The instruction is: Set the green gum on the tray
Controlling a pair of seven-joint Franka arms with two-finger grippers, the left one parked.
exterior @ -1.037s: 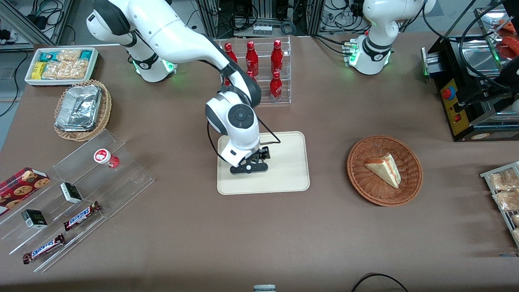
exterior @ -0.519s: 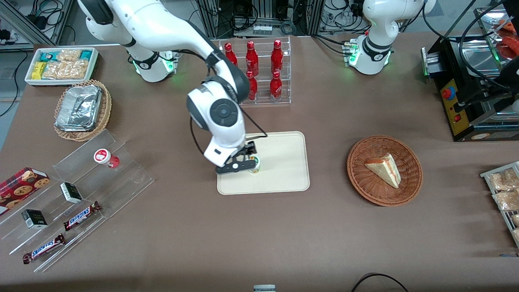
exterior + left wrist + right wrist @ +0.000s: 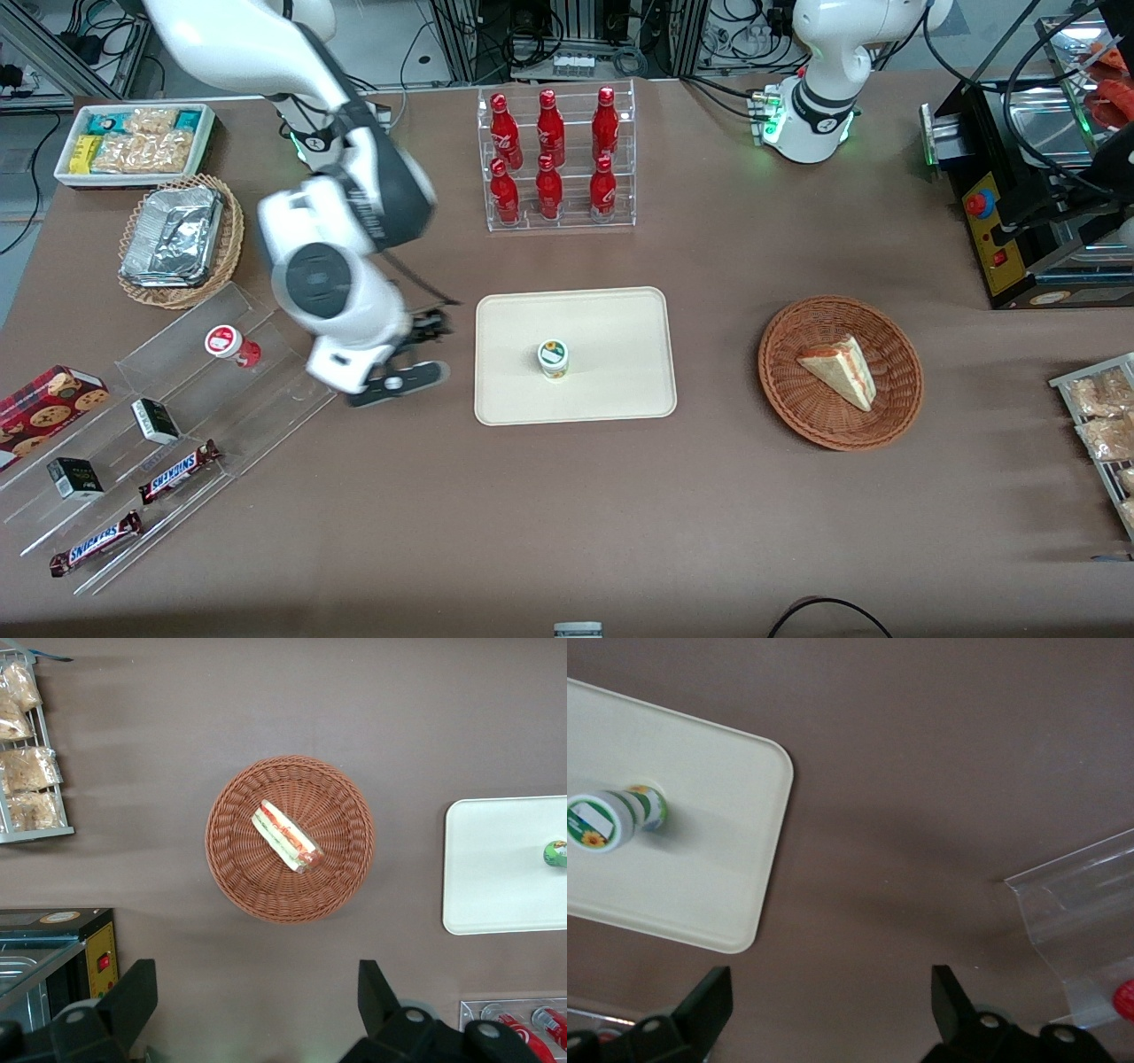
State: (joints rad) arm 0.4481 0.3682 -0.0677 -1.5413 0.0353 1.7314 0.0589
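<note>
Front view: a small cylindrical green-and-yellow gum bottle with a white round lid [image 3: 554, 359] stood upright near the middle of a large flat cream-beige rectangular tray with rounded corners and a low rim [image 3: 620, 310], on a brown table [image 3: 567, 514]. The working arm's black two-finger hand [image 3: 400, 363] hung above bare table, between the tray and a clear stepped acrylic display rack [image 3: 266, 390], well apart from the bottle and holding nothing. A similar red-bodied bottle with a white lid [image 3: 232, 345] stood on that rack. Toward the parked arm's end of the table sat a round brown wicker basket [image 3: 788, 390] holding a wedge of sandwich.

Left wrist view: the basket [image 3: 230, 868] lay in the middle, with the tray's edge [image 3: 461, 904] and a glimpse of the green bottle [image 3: 556, 853] at the frame's border.

Right wrist view: the bottle [image 3: 611, 819] rested on the tray [image 3: 718, 895] beside its rounded corner, lid toward the camera. The hand's two black fingers [image 3: 700, 1005] were spread wide with only table between them.

Judging by its size, the bottle was probably light and rigid, with a smooth, possibly slippery plastic wall, and might tip easily. If it needed moving, a grip across the body just below the lid would likely suit. The placing appeared done.
</note>
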